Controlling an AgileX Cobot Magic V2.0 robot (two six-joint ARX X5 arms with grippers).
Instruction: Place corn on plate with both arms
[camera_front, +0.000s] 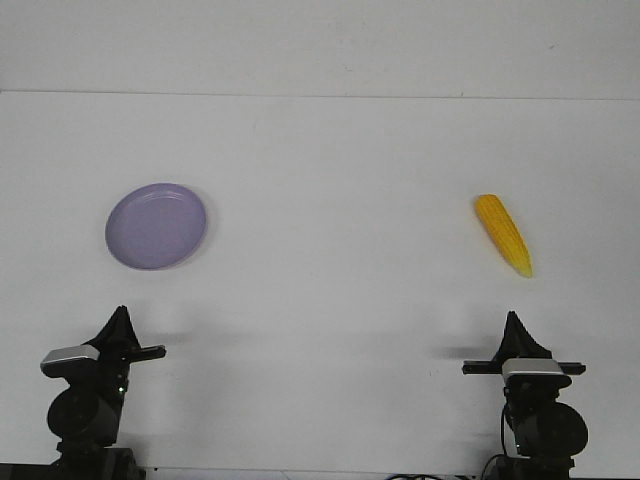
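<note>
Corn (503, 235) | ahead of right claw (514, 322) | apart, untouched

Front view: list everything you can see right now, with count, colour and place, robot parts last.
plate: one, lavender-purple, empty, on the left side of the table, ahead of the left arm.
corn: one, yellow-orange cob, on the right side of the table, lying at a slant with its paler tip toward the robot, ahead of the right arm.
table: one, white, spanning the view.
left gripper: one, black, near edge at left, holding nothing; jaw state unclear.
right gripper: one, black, near edge at right, holding nothing; jaw state unclear.
</note>
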